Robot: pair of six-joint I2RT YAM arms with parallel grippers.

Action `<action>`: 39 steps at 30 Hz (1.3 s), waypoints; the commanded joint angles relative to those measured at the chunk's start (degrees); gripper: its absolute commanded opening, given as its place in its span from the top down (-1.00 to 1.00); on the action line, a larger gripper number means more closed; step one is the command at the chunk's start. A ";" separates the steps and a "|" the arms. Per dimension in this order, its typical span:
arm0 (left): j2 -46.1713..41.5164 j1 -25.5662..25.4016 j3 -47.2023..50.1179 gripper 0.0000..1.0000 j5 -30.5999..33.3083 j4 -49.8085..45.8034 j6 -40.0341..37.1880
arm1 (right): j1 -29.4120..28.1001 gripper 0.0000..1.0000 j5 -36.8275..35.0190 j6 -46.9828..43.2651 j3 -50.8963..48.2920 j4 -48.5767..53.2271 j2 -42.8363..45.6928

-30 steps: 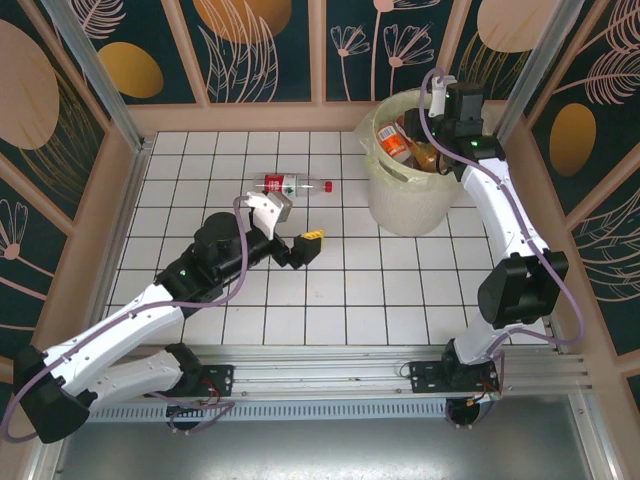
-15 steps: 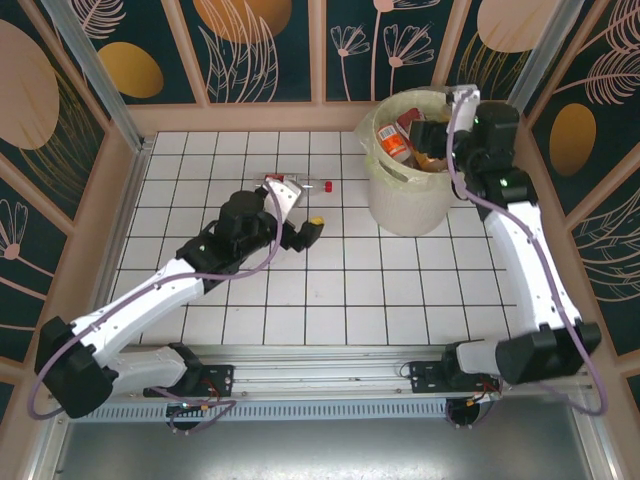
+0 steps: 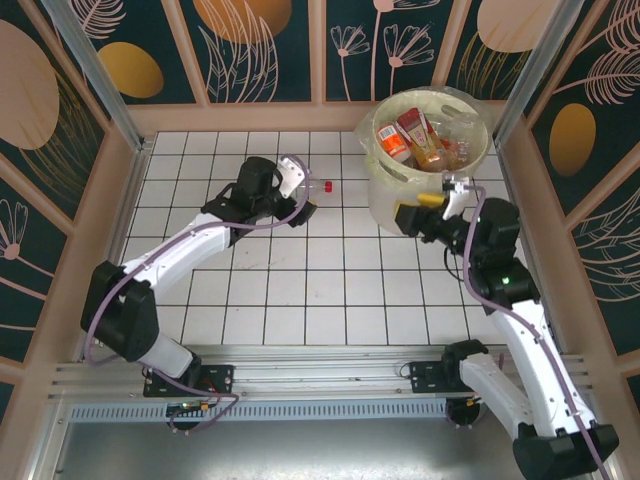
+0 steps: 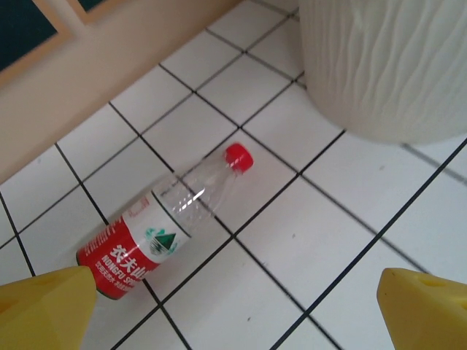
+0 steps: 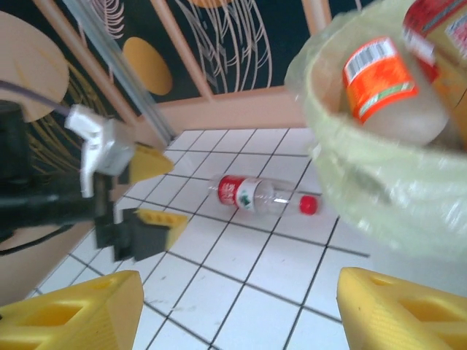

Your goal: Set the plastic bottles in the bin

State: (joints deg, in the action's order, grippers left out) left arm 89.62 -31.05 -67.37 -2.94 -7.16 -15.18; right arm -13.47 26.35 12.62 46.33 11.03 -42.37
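One plastic bottle (image 4: 168,233) lies on its side on the white tiled table (image 4: 328,240), in the lower left part of the left wrist view. It is clear, with a red cap pointing to the upper right and a red label with white letters and a small green mark near its base. The left gripper (image 4: 233,313) hangs over it. Its yellow fingers stand far apart at the two lower corners and hold nothing. The bottle's base is just beside the left one; I cannot tell if they touch. In the top view this bottle is in the upper middle, left of the bin (image 3: 385,195), and mostly covered by the left gripper.

The bin is round and pale yellow with a clear liner (image 5: 379,197), at the upper right of the top view. Inside it lie an orange-label bottle (image 3: 392,141) and a brown bottle (image 3: 421,135). The right gripper (image 5: 237,313) is just below the bin wall, its fingers spread with nothing between them
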 commanded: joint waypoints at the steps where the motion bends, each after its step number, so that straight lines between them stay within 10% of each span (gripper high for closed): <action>1: 4.11 1.49 -3.77 -0.97 -0.87 -2.24 -5.56 | -0.49 -0.48 3.66 4.07 -5.47 -5.17 2.88; 22: 39.54 4.85 -35.37 -0.97 4.08 -10.27 -14.46 | -2.98 -0.65 3.85 6.27 -15.84 -3.30 10.11; 39: 44.69 5.28 -42.20 -0.96 1.94 -18.01 -13.56 | -3.06 -0.64 3.29 6.10 -15.93 -2.32 10.47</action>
State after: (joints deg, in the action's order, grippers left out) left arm 133.45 -26.46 -108.33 0.23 -21.98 -28.56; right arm -15.99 30.00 18.59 30.46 8.08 -32.60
